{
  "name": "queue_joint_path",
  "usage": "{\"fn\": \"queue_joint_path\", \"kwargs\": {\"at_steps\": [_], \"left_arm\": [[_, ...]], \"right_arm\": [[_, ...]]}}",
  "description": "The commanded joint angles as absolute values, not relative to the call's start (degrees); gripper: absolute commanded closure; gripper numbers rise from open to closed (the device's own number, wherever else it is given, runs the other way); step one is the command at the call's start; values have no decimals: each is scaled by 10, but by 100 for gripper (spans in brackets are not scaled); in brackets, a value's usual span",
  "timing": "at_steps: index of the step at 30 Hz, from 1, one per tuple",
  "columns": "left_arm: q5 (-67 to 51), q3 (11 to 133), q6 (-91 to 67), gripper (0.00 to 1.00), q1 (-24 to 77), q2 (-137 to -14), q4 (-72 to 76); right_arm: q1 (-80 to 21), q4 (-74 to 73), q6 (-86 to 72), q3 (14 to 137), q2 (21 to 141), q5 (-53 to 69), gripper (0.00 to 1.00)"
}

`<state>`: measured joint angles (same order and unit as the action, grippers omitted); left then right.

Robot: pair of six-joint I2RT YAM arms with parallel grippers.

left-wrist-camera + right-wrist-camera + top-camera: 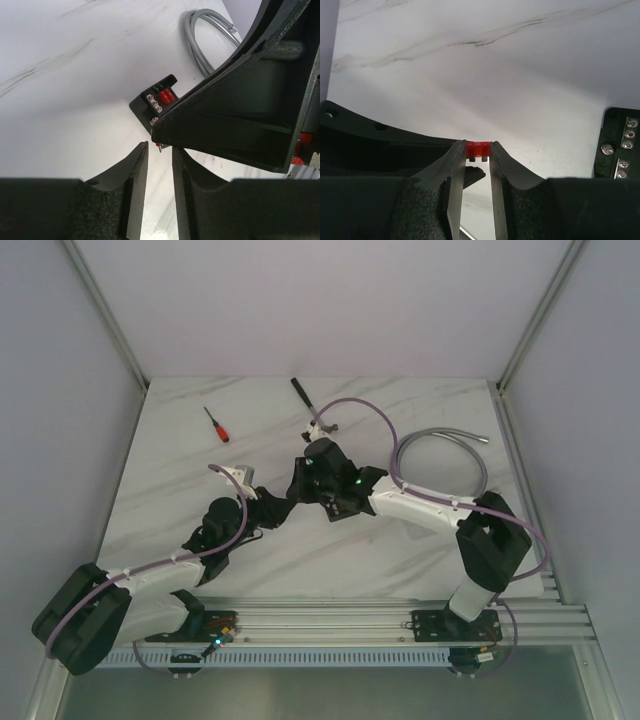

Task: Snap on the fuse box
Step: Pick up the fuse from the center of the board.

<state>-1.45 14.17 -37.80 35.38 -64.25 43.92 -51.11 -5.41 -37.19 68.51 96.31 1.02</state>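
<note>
The fuse box (159, 100) is a small black box with red fuses inside, lying on the white table just beyond my left gripper (160, 150). Its edge, with several screws, also shows at the right of the right wrist view (620, 142). In the top view the right gripper hides part of it. My left gripper (280, 506) is empty, its jaws a narrow gap apart. My right gripper (478, 146) is shut on a small red fuse (478, 148) marked 10 and holds it above the table. Its tip (298, 492) meets the left gripper's tip, beside the box.
A red-handled screwdriver (217, 425) and a black tool (303, 392) lie at the back of the table. A grey cable (450, 440) loops at the back right, also in the left wrist view (200, 45). Walls enclose three sides.
</note>
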Motion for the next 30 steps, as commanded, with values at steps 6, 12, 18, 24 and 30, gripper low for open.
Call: {"fn": "queue_joint_path", "kwargs": {"at_steps": [6, 12, 18, 24, 30], "left_arm": [[-4, 158, -367, 77, 356, -642, 464], [-1, 160, -362, 97, 356, -641, 455], [-2, 165, -349, 100, 356, -632, 431], [-18, 174, -332, 100, 356, -616, 407], [-121, 202, -296, 100, 356, -611, 393]], "right_arm": [[-516, -21, -393, 665, 944, 32, 82], [-517, -12, -397, 656, 941, 39, 82], [-516, -1, -390, 651, 930, 40, 79], [-503, 0, -331, 637, 877, 37, 66], [-461, 2, -192, 596, 776, 111, 59]]}}
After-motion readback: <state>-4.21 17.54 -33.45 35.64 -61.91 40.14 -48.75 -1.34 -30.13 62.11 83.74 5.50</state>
